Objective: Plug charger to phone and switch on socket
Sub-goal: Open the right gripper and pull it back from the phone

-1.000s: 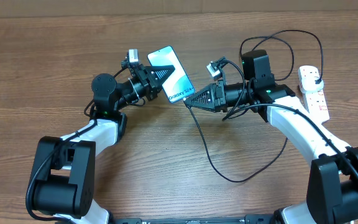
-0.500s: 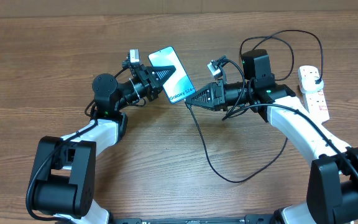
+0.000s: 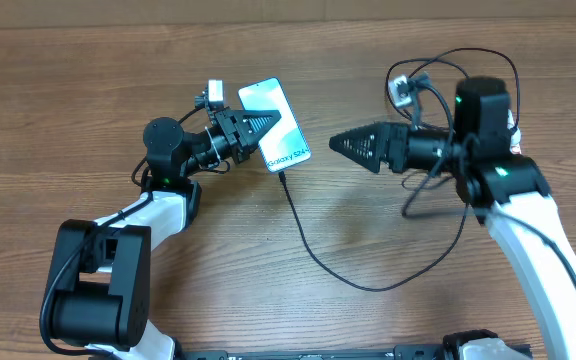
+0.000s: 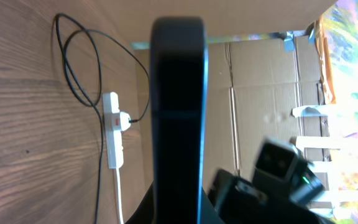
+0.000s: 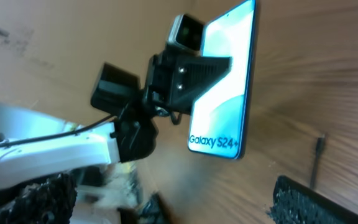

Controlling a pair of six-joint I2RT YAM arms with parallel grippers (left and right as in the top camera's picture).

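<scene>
The left gripper (image 3: 264, 124) is pressed together on the phone (image 3: 286, 140), pinching its long side and holding it tilted above the table (image 3: 68, 80), which is brown wood with a fine grain. The phone is a slim rectangle with rounded corners, a black frame and a smooth, lit, pale blue screen. In the left wrist view only its thin dark edge shows.

The right gripper (image 3: 333, 141) hangs to the right of the phone, well apart from it. Its rough black fingers (image 5: 316, 199) are spread wide, with nothing between them.

The charger (image 3: 318, 255) is a thin black cable. It makes a loose curve on the wood from just under the bottom edge of the phone toward the right arm. In the right wrist view its tip seems to lie on the wood, apart from the phone; I cannot tell for sure.

The socket (image 4: 112, 130), a white oblong strip with red marks, lies flat at the far right, with a thin black cable running to it.
</scene>
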